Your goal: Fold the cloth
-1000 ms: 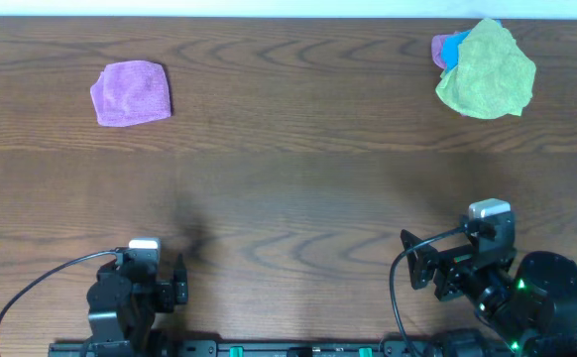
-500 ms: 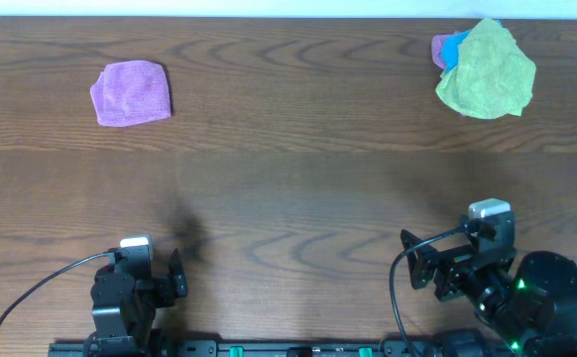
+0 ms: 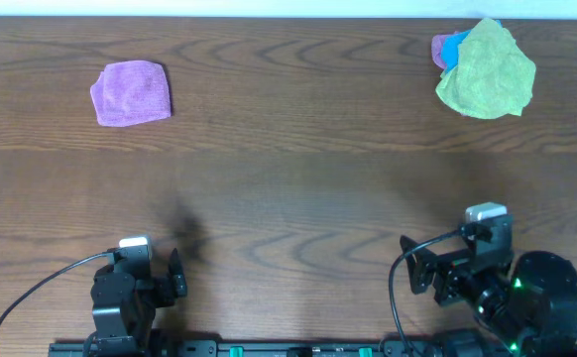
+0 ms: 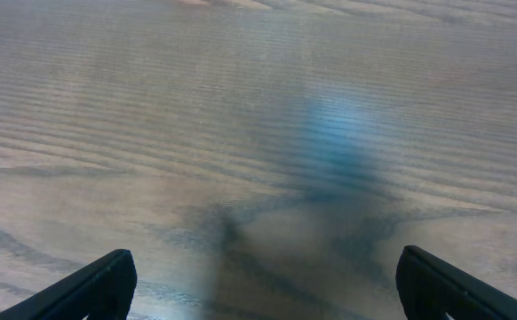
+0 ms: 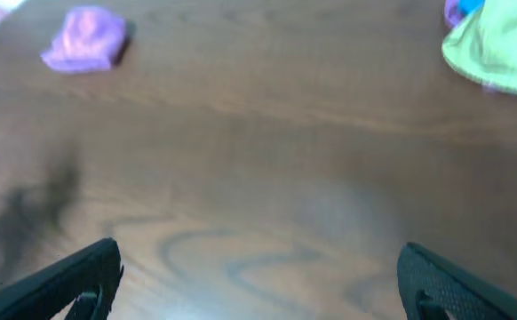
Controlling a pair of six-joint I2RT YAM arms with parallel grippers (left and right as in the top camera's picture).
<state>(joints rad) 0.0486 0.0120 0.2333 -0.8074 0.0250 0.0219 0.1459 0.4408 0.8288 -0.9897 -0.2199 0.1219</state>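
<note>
Far to the left and toward the far edge of the dark wood-grain tabletop (image 3: 298, 169) lies the cloth (image 3: 132, 93), a purple-magenta towel in a compact, roughly square shape with slightly rounded, rumpled edges, nothing touching it and both arms well apart from it; the right wrist view catches it too, small and blurred in its upper left corner (image 5: 85, 40). Near the front edge, below and a little to the right of the cloth, sits the left arm (image 3: 120, 297) with a black cable looping out to its left, and a soft dark shadow (image 3: 184, 233) falls on the wood just beyond it. The left hand (image 4: 267, 293) is spread wide and holds nothing: its wrist view shows only the two black fingertips (image 4: 99, 289) at the bottom corners, with bare wood grain and a blurred shadow between them. Further right along the front edge is the right arm (image 3: 507, 297), a small green light glowing on its base. The right hand (image 5: 258, 289) is likewise spread wide and empty, its dark fingertips (image 5: 76, 280) sitting at the lower corners of its wrist view over bare tabletop. In the far right corner rests a crumpled yellow-green cloth (image 3: 487, 71), lying on top of a blue cloth (image 3: 454, 45) whose edge peeks out at its upper left, with a sliver of purple fabric (image 3: 437, 50) showing just beside the blue
</note>
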